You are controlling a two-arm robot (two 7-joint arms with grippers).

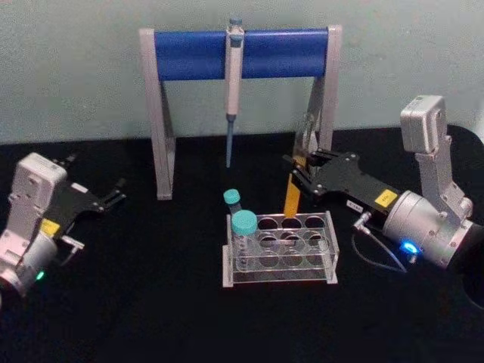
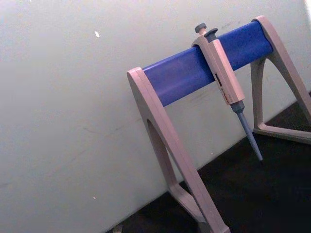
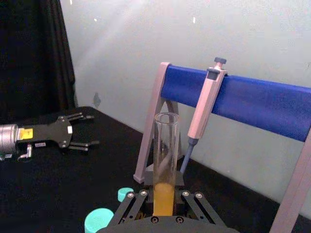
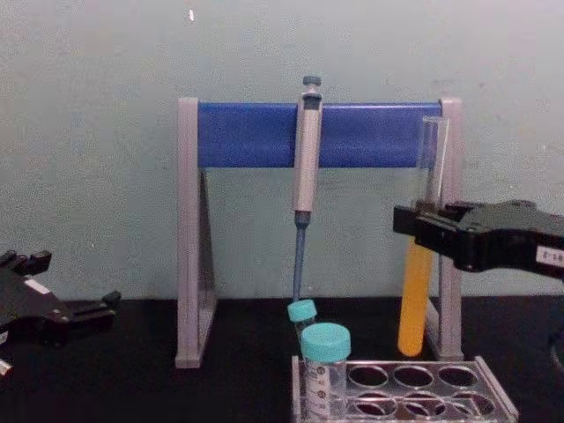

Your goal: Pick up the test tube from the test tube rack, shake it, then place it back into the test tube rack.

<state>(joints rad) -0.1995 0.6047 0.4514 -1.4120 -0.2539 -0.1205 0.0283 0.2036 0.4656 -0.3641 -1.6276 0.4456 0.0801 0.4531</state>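
The test tube (image 4: 414, 300) is out of the test tube rack (image 1: 333, 243) and hangs just above the rack's back row, toward its right end. The right gripper (image 4: 425, 225) is clamped on the glass near the middle, at the upper part of the orange-yellow liquid. The picking up looks done, so I judge that the step in hand is the shaking or the return.

The tube's long axis is almost vertical, with the open mouth up and the round bottom pointing down to the rack. As it has no cap, any shaking calls for small motions with the mouth kept up. The return calls for the bottom centred over a free hole, away from the teal-capped tubes (image 4: 326, 344) at the rack's left end, then a straight descent.

The left gripper (image 3: 90, 130) is parked well left of the rack above the surface, fingers apart.
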